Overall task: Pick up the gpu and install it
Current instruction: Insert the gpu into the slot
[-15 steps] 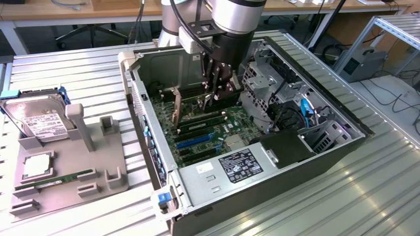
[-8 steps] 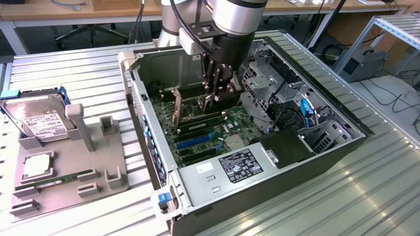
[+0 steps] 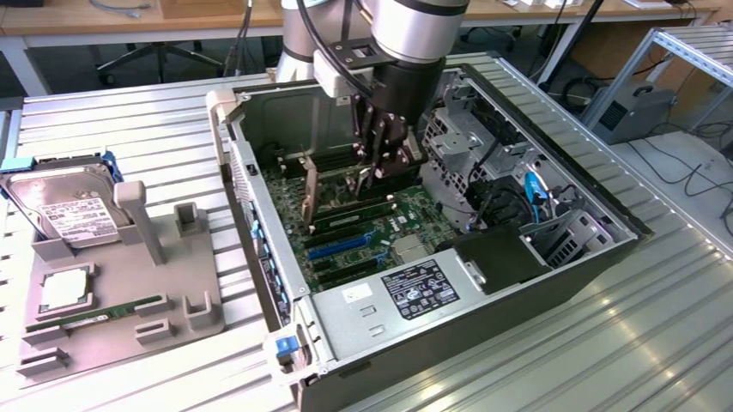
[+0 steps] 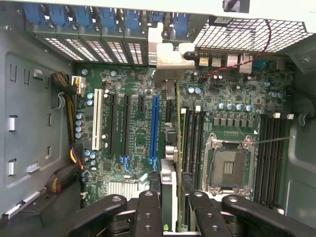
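The gpu (image 3: 309, 193) stands on edge inside the open computer case (image 3: 572, 257), low over the motherboard (image 3: 343, 245). In the wrist view the gpu (image 4: 169, 182) runs edge-on from between my fingers (image 4: 148, 212) toward its silver bracket (image 4: 168, 59) at the case's rear wall. It lies beside the long blue slot (image 4: 154, 128). My gripper (image 3: 369, 176) reaches down into the case and is shut on the card's near end; the gripper (image 4: 174, 200) has one finger on each face of the board.
A grey parts tray (image 3: 184, 300) at the exterior view's left holds a hard drive (image 3: 69, 210), a green RAM stick (image 3: 98, 311) and a CPU (image 3: 63, 287). The drive cage (image 3: 458, 146), cables (image 3: 533, 193) and power supply (image 3: 418, 287) crowd the case. The open CPU socket (image 4: 229, 165) sits beside the card.
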{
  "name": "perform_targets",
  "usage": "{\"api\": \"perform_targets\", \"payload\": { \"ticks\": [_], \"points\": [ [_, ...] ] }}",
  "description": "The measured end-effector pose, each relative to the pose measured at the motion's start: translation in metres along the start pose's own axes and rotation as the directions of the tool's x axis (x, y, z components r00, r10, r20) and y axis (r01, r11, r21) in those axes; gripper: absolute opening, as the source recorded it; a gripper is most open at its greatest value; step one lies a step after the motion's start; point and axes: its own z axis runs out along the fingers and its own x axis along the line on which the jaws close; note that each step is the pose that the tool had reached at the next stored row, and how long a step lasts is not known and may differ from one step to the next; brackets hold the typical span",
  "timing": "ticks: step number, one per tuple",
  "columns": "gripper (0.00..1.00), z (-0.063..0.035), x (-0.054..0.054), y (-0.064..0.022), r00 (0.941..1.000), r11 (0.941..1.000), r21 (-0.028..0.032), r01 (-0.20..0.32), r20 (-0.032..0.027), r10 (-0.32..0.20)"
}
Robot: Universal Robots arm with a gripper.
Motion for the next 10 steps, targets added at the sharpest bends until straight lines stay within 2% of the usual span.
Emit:
{"api": "perform_targets", "payload": {
  "ticks": [10],
  "points": [
    [0.27,0.0001,0.0031,0.0002,1.0000,1.0000,0.0000,0.000,0.0000,0.000]
  ]
}}
